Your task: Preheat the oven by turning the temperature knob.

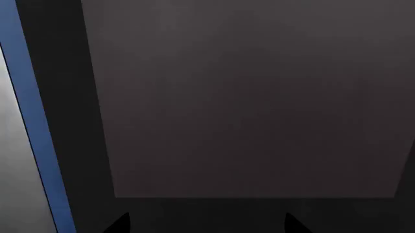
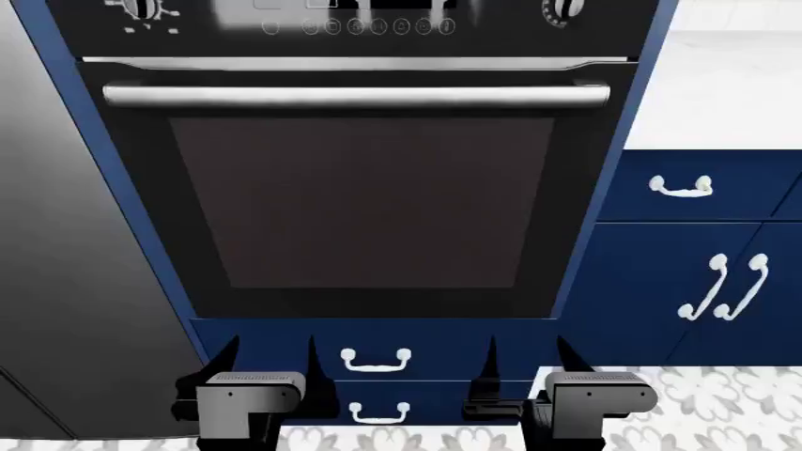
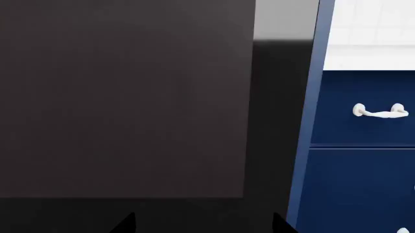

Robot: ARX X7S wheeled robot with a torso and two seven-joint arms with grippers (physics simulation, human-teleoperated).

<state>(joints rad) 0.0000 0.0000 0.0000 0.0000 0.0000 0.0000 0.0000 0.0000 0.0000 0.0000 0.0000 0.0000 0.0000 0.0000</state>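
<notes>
The black oven (image 2: 363,197) fills the middle of the head view, with a dark glass door and a long silver bar handle (image 2: 357,95). Two knobs sit at the panel's ends, both cut off by the frame's top edge. The left one, ringed by bolder white marks, looks like the temperature knob (image 2: 138,7); the other knob (image 2: 562,9) has fine ticks. My left gripper (image 2: 269,362) and right gripper (image 2: 527,362) hang low in front of the drawers, both open and holding nothing. Each wrist view faces the oven glass (image 1: 253,107) (image 3: 123,97) between open fingertips (image 1: 123,221) (image 3: 128,221).
Blue drawers with white handles (image 2: 376,358) lie under the oven. Blue cabinets (image 2: 683,188) and a white counter (image 2: 733,85) stand to the right. A grey appliance side (image 2: 63,282) rises on the left. A patterned floor (image 2: 701,404) shows below.
</notes>
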